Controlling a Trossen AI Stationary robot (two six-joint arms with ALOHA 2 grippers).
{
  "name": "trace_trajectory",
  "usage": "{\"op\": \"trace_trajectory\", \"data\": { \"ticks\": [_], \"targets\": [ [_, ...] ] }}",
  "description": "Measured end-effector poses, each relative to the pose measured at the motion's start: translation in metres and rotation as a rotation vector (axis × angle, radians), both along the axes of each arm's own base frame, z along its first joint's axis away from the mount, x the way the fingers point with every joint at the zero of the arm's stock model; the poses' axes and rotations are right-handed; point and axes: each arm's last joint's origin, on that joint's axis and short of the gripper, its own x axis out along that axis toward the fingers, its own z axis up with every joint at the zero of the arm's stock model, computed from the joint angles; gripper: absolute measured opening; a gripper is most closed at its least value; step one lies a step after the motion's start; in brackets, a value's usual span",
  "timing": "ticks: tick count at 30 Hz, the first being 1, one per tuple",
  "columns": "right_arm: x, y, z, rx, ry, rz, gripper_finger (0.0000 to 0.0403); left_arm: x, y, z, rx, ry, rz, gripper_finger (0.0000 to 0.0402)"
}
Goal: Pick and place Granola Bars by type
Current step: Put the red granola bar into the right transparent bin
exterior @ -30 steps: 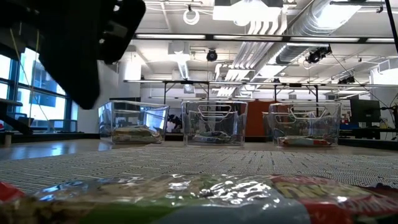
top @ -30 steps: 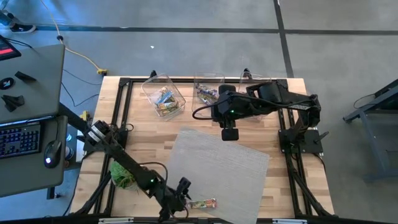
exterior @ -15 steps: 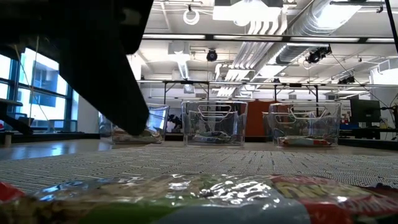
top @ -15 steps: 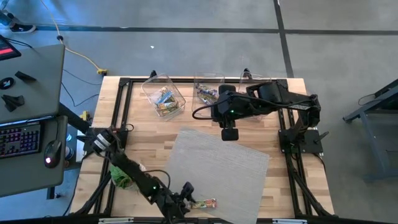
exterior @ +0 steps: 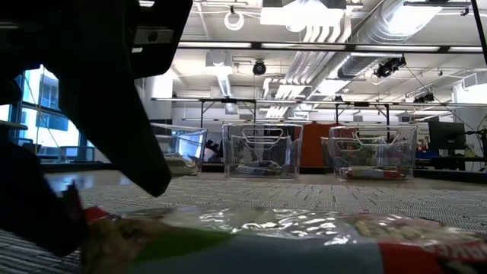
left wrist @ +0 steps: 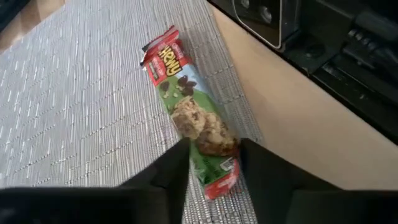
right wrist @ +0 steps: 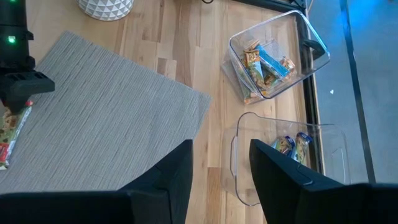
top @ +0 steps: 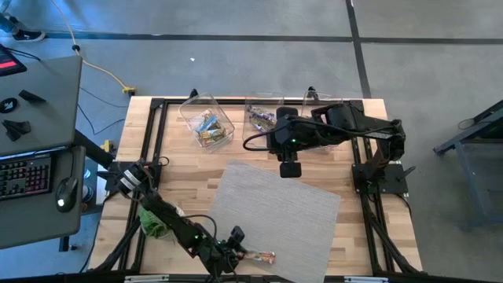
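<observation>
Pale wooden tabletop point(top: 177, 177) framed in black rails, with a grey woven rectangular mat point(top: 275, 212) laid askew across its middle and near part. Along the far edge, three clear plastic bins: the left bin point(top: 207, 121) with several wrapped bars, the middle bin point(top: 259, 115) partly under the right arm, the third mostly hidden from above but plain in the low view point(exterior: 373, 152). Beyond the table, grey floor, a desk with a keyboard point(top: 23, 174) to the left, and a hall of ceiling pipes and lights. At the mat's near edge, one green-and-red wrapped granola bar point(left wrist: 189, 112) flat on the weave, its end between the fingers of the left gripper point(top: 233, 250), set apart on either side; contact too close to call. Right gripper point(top: 290, 168) hanging over the bare wood beyond the mat's far side, fingers spread, nothing between them. Green leafy plant point(top: 155, 222) at the near left, partly covered by the left arm. Low view blocked only at the left and along the bottom by dark gripper parts and the blurred wrapper.
</observation>
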Motion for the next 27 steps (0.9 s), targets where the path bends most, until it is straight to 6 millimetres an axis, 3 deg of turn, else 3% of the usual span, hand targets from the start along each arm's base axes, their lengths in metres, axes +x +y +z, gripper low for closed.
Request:
{"op": "trace_trajectory", "data": {
  "ticks": [8, 17, 21, 27],
  "targets": [
    [0.0, 0.0, 0.0, -0.004, -0.002, 0.006, 0.0142, -0.001, 0.001, -0.001, -0.009, 0.01, 0.039, 0.0011],
    [0.0, 0.0, 0.0, -0.004, -0.003, 0.006, 0.0142, 0.009, 0.007, 0.007, 0.012, -0.076, 0.2, 0.0002],
    [0.0, 0.0, 0.0, 0.004, 0.0, -0.005, 0.0142, 0.031, 0.016, 0.028, 0.003, -0.142, 0.283, 0.0001],
    [-0.006, -0.001, -0.004, 0.004, 0.075, -0.017, 0.0142, 0.072, 0.054, 0.061, 0.012, -0.067, 0.258, 0.0]
  ]
}}
